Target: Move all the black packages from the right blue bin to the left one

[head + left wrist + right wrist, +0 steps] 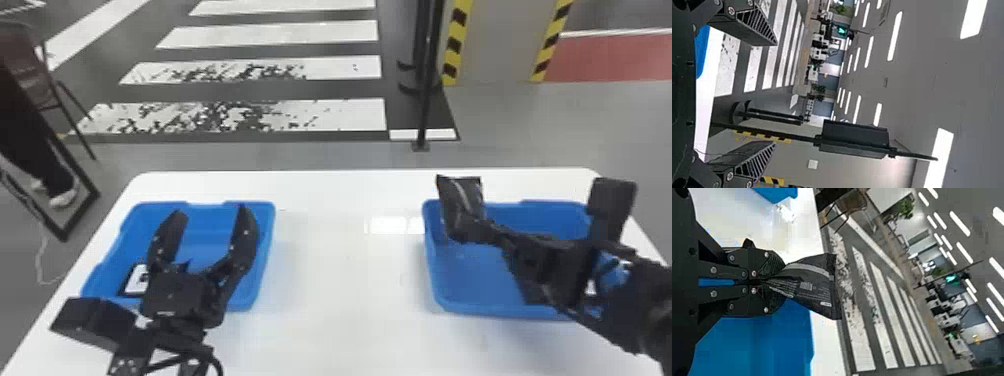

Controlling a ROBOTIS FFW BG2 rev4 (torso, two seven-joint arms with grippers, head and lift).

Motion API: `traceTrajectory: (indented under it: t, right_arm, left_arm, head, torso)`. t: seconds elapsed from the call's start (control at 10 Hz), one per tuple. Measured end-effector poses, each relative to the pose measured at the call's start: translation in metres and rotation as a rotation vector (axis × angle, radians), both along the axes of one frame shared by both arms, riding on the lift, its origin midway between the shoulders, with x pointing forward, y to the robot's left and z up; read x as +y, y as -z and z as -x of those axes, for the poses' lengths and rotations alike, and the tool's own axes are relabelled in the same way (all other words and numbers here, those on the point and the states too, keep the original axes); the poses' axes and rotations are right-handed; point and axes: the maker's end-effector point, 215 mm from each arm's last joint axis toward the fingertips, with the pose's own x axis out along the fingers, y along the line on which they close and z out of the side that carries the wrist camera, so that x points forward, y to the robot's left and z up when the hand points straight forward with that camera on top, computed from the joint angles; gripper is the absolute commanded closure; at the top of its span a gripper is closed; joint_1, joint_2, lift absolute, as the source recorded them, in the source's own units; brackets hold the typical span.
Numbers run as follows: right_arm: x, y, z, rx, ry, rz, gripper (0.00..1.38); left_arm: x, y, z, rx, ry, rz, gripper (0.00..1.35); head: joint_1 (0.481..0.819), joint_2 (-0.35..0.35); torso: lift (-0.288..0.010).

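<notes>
While the left hand is gaping, the right hand is clamping a package that is jutting past its fingertips.

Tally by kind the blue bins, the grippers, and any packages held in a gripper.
Blue bins: 2, the left bin and the right bin
Grippers: 2, the left gripper and the right gripper
Held packages: 1, a black package
Total: 5

Nothing readable; pale print on black package too small to make out.
</notes>
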Motion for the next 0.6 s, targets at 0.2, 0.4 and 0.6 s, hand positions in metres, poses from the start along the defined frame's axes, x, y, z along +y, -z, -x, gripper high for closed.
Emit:
traceTrajectory:
  t: [0.2, 0.4, 0.6]
  right_arm:
    - [0.050, -0.036, 0.014, -0.096, -0.126, -0.098, 1.11]
    - [0.102, -0.049, 0.034, -0.121, -0.243, -0.148, 1.11]
    - [0.134, -0.047, 0.048, -0.100, -0.307, -0.184, 1.11]
  left_arm:
    - [-0.020, -0.003, -0.005, -0.006, 0.078, 0.199, 0.15]
    - [-0.038, -0.009, -0.010, 0.002, 0.152, 0.361, 0.15]
    - [-0.066, -0.014, -0.013, 0.030, 0.236, 0.350, 0.16]
  head:
    - [0.695, 0.134]
    - [0.695, 0.181]
    - [0.695, 0.189]
  torso:
    - [-0.132]
    - [-0.132]
    - [-0.132]
